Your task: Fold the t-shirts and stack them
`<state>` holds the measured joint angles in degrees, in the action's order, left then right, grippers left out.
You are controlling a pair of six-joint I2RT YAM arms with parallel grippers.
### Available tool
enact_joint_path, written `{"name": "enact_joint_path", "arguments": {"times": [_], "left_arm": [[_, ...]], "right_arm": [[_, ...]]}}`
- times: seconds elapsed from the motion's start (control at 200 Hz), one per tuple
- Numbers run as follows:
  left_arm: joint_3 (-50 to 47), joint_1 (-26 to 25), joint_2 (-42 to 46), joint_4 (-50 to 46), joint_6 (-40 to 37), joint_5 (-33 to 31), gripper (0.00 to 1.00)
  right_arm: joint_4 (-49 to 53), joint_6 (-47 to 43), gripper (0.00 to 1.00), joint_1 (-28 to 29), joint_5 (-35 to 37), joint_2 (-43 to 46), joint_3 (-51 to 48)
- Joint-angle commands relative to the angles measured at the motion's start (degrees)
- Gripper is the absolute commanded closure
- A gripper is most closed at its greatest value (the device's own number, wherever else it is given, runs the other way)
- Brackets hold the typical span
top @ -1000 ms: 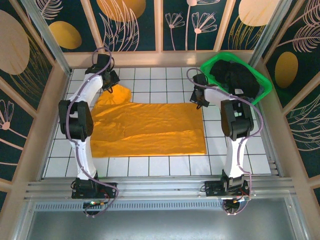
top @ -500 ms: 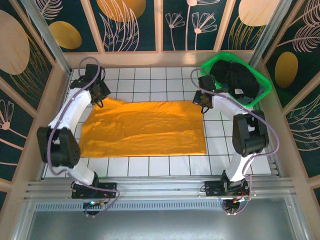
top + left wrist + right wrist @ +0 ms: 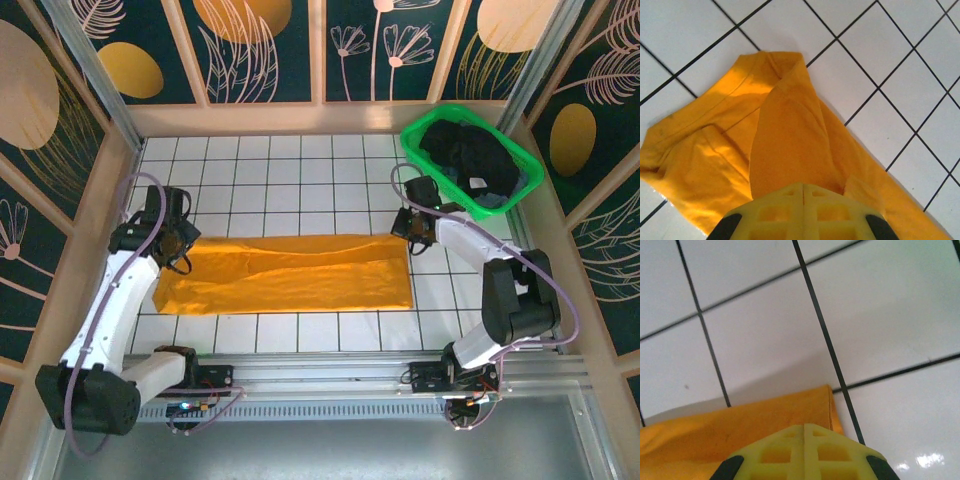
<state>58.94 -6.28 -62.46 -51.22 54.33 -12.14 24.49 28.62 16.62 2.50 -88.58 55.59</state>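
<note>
Orange-yellow thin cloth t-shirt (image 3: 300, 280) halved lengthwise mid-frame; my left gripper (image 3: 180, 248) and right gripper (image 3: 404, 228) clamp its upper corners. Cross-folds, stacking remain.

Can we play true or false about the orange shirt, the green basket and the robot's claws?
1. The orange shirt lies on the white tiled table. True.
2. The green basket has nothing in it. False: dark clothes lie in it.
3. The left claw and the right claw are each shut on an end of the shirt. True.
4. The basket sits at the near left corner of the table. False: it sits at the far right corner.
5. The shirt has a big picture on it. False: it is plain orange.
</note>
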Motion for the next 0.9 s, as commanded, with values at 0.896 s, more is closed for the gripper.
{"name": "enact_joint_path", "arguments": {"times": [0.896], "left_arm": [[-20.08,0.05,8.67,-6.49,10.51,0.42,0.91]], "right_arm": [[7.49,5.07,0.75,0.97,-1.32,4.22,-6.65]]}}
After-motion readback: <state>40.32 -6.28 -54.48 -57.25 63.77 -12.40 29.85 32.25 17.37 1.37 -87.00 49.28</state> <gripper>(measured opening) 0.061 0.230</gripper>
